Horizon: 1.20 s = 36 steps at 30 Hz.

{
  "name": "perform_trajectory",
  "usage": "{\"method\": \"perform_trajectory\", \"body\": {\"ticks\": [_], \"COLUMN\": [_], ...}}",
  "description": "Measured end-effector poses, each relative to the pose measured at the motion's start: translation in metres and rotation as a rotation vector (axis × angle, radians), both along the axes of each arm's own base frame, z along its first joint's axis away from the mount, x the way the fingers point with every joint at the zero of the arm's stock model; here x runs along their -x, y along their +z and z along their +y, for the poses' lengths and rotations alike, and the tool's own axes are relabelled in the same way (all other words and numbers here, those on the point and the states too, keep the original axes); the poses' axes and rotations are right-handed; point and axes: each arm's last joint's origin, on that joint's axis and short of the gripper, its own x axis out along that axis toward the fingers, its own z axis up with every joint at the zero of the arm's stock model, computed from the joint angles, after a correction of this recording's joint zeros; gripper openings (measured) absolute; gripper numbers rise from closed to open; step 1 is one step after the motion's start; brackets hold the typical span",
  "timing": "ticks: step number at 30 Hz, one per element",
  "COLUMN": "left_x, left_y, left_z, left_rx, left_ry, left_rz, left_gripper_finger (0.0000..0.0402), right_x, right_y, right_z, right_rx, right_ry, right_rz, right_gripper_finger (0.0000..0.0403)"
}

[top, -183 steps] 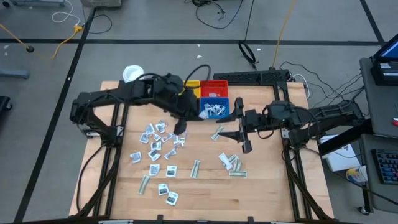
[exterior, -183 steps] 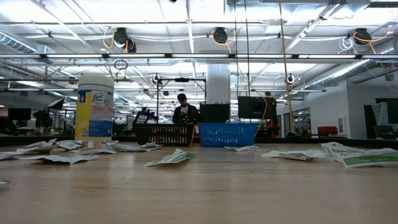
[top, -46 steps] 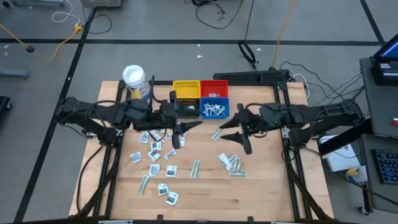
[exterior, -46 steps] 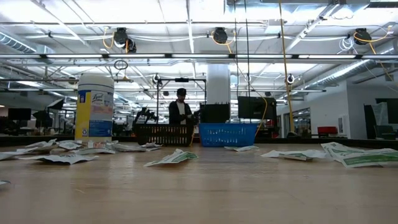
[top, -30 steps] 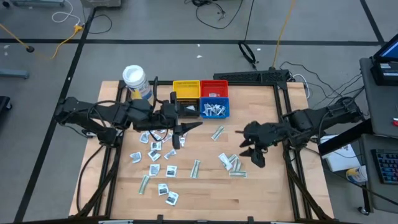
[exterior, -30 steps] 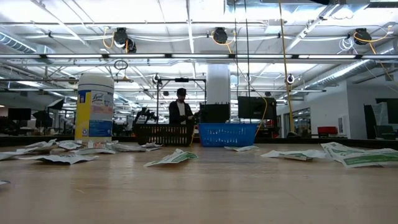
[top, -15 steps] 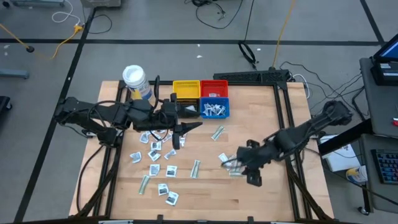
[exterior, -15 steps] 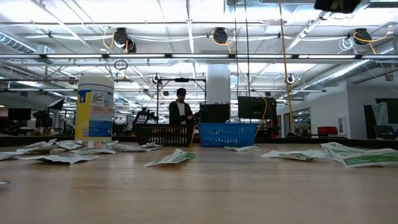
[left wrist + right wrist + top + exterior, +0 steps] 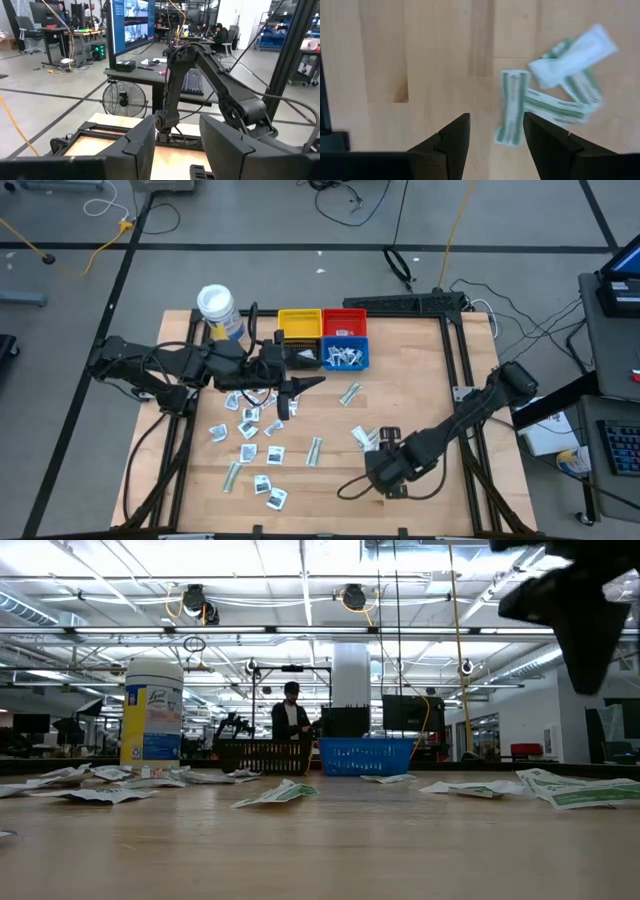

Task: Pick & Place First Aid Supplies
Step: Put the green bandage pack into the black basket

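Now, right gripper (image 9: pixel 492 131): open, empty, above flat green-striped white paper packets (image 9: pixel 512 113).
Handling: light, floppy (probably slippery); pinch an edge.
Left gripper (image 9: pixel 175 132): open, empty.

Only one legible mark: the round jar (image 9: pixel 152 715) with the white lid, standing at the table's far left corner in the low view, carries a blue-and-yellow label whose brand reads "Lysol" in script near the top; the smaller print beneath it is too fine to read. Packets (image 9: pixel 511 114) on the table show green stripes and marks, no readable lettering. Screens (image 9: pixel 135 21) in the room behind show pictures, text indistinct.
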Motion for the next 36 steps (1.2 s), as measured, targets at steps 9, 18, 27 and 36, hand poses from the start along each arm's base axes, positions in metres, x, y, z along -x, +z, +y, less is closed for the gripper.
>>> {"method": "perform_trajectory", "body": {"ticks": [9, 18, 27, 36], "left_x": [0.0, 0.0, 0.0, 0.0], "left_y": [-0.007, -0.008, -0.008, -0.008], "left_z": [-0.001, -0.001, -0.001, -0.001], "left_rx": [0.0, 0.025, 0.045, 0.05], "left_ry": [-0.024, -0.031, -0.031, -0.039], "left_rz": [0.072, 0.076, 0.076, 0.083], "left_gripper_finger": [0.0159, 0.0159, 0.0159, 0.0159], "right_x": [0.001, -0.002, 0.001, -0.001], "right_y": [-0.042, -0.054, -0.063, -0.063], "right_z": [-0.005, -0.011, -0.015, -0.016], "right_rx": [0.09, 0.054, 0.06, 0.059], "right_ry": [-0.005, 0.031, 0.054, 0.064], "right_rz": [-0.044, -0.076, -0.08, -0.084], "right_gripper_finger": [0.018, 0.018, 0.018, 0.0135]}}
